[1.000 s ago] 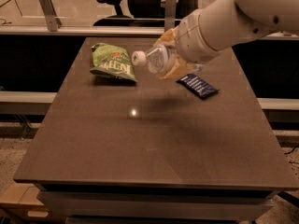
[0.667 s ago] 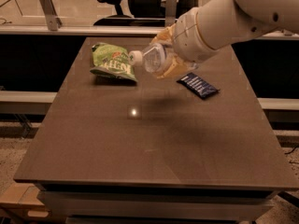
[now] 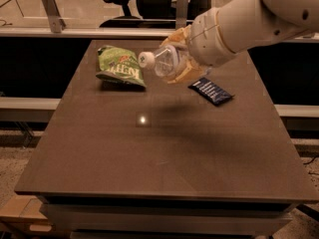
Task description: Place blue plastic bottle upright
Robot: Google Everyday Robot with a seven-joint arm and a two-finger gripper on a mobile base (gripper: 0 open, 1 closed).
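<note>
The blue plastic bottle (image 3: 162,59) is a clear bottle with a white cap. It is held in the air above the back middle of the table, lying almost level with its cap pointing left and slightly up. My gripper (image 3: 177,59) is shut on the bottle's body, its tan fingers (image 3: 184,73) wrapped over and under it. The label end is hidden behind the fingers and the white arm (image 3: 249,21), which comes in from the upper right.
A green crinkled snack bag (image 3: 118,66) lies at the table's back left. A small flat dark blue packet (image 3: 210,90) lies at the back right, just below the gripper. The brown table (image 3: 149,153) ends at a front edge near the camera. Office chairs and a rail stand behind.
The gripper with the bottle has shifted slightly left; the cap now sits nearer the green bag. The bag and packet have not moved.
</note>
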